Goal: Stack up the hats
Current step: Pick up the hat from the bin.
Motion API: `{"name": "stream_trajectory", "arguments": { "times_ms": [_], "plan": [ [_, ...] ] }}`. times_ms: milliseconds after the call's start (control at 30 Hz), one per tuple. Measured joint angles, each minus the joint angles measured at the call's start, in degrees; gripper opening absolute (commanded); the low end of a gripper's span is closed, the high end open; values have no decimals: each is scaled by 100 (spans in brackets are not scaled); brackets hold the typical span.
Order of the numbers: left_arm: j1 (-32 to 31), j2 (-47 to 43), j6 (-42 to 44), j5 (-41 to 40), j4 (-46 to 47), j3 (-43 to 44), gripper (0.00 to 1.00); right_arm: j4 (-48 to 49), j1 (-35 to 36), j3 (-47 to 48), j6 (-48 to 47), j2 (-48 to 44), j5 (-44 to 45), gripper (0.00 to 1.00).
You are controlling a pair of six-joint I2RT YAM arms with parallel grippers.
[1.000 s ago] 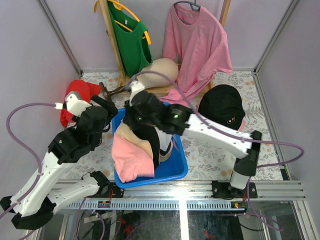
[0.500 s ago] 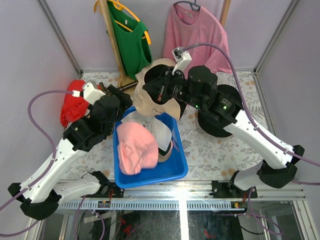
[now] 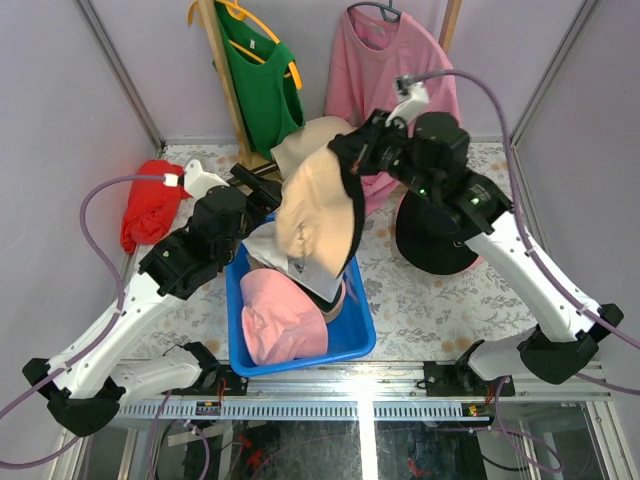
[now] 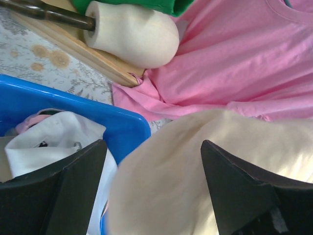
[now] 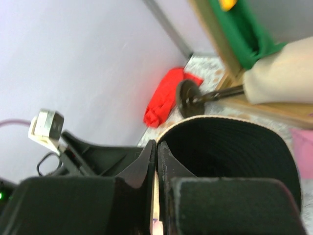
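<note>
My right gripper (image 3: 348, 160) (image 5: 157, 147) is shut on the rim of a tan hat (image 3: 315, 215) with black lining (image 5: 230, 152), and the hat hangs tilted above the blue bin (image 3: 360, 335). A pink hat (image 3: 280, 320) lies in the bin, with a white hat (image 3: 290, 262) (image 4: 54, 137) behind it. A black hat (image 3: 440, 235) rests on the table at the right. My left gripper (image 3: 262, 192) (image 4: 154, 188) stands open by the bin's back left corner. The tan hat (image 4: 195, 166) bulges in front of its spread jaws, and I cannot tell whether they touch it.
A red cloth bundle (image 3: 150, 205) (image 5: 168, 95) lies at the far left. A cream mannequin head (image 3: 312, 140) (image 4: 132, 34) on a wooden stand is behind the bin. A green shirt (image 3: 262, 85) and a pink shirt (image 3: 395, 80) (image 4: 234, 63) hang at the back.
The right gripper has lifted the tan hat out of the bin, up and back to the right. The pink hat has settled lower in the bin. The left arm has reached further in.
</note>
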Motion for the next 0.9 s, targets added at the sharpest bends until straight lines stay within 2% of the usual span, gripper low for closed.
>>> {"name": "stream_trajectory", "arguments": {
  "times_ms": [300,567,700,900],
  "plan": [
    [0,636,199,616,431,13,77,846,-1578,-22,380,-168,-378,0],
    [68,1202,354,1091,785,136,77,1947,-2197,-153,824,763,-1056,0],
    [188,1375,396,1351,1016,146,77,2321,-2535,-595,1016,1034,-1305,0],
    [291,1768,413,1759,1300,162,77,2715,-2946,-1528,1233,966,-1611,0]
  ]
}}
